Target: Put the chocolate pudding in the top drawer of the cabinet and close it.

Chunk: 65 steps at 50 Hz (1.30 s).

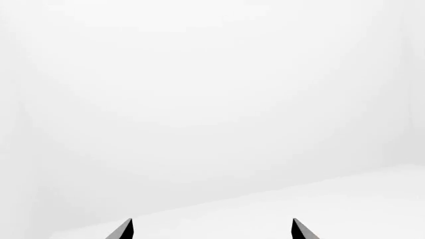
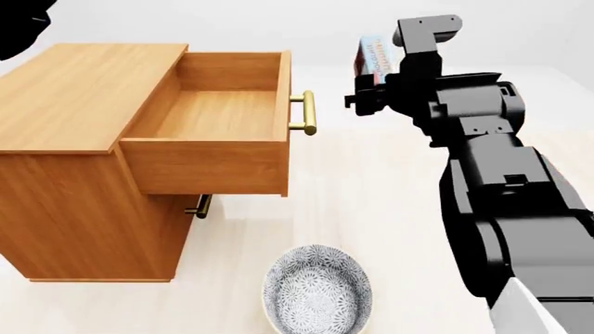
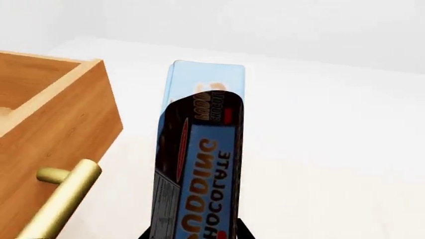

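— Up at the top middle of the head view, see the pudding box [image 2: 373, 58]? The right gripper [image 2: 371, 87] is clamped on its lower end, and the box sticks up above the fingers.

— So it's off the floor?

— Yes, held in the air, just to the right of the brass handle [image 2: 305, 113] on the top drawer [image 2: 209, 165], which stands pulled out of the cabinet [image 2: 69, 118] and looks bare inside. Nearby, at the bottom of the frame, sits a patterned bowl [image 2: 316, 292].

— Will it handle easily?

— I'd guess it's light, stiff cardboard, fairly smooth. It's thin, so pinching the two broad faces seems the sensible hold; a hard squeeze might dent it.

— And the left gripper [image 1: 212, 230]?

— Its fingers stand apart with nothing between them, facing blank white.
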Available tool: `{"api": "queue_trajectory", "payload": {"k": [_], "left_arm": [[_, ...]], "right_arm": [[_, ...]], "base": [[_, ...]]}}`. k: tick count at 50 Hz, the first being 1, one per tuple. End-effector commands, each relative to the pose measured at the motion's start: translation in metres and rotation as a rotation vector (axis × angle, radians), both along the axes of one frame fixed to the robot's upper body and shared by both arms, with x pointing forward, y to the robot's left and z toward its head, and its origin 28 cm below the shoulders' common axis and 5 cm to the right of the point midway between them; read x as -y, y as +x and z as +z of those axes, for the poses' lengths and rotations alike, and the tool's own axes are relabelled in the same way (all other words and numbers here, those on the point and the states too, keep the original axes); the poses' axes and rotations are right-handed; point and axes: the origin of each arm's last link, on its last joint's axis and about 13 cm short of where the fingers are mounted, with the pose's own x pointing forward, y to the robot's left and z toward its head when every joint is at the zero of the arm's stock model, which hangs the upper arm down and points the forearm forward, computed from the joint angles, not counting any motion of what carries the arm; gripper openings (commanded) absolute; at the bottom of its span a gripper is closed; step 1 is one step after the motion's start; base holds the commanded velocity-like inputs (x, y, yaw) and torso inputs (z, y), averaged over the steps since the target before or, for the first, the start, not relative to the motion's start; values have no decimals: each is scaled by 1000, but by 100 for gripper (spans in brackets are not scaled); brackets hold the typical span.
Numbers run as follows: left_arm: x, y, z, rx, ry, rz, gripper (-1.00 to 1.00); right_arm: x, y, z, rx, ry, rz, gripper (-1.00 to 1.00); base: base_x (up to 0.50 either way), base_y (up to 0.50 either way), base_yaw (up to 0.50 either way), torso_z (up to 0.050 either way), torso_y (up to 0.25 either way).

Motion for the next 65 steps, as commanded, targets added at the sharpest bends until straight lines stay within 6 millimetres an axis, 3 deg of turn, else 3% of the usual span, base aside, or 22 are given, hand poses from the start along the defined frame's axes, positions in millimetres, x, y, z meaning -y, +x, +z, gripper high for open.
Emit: {"api": "queue_trajectory", "payload": {"k": [1, 11, 28, 46, 65], "left_arm": [[-1, -1, -2, -6, 1, -2, 100], [-3, -3, -2, -3, 0, -1, 100], [-6, -5, -2, 2, -5, 3, 100], [-13, -10, 0, 7, -9, 15, 100], [-22, -19, -1, -3, -6, 40, 100]], "right_arm": [[-1, -2, 49, 97, -25, 37, -100], [-16, -5, 81, 164, 2, 128, -100], [-55, -15, 108, 212, 25, 266, -100], [-102, -26, 103, 185, 23, 401, -100], [-118, -31, 85, 115, 29, 450, -100]], "base": [[0, 0, 0, 0, 0], [0, 0, 0, 0, 0], [0, 0, 0, 0, 0], [0, 0, 0, 0, 0], [0, 0, 0, 0, 0]]}}
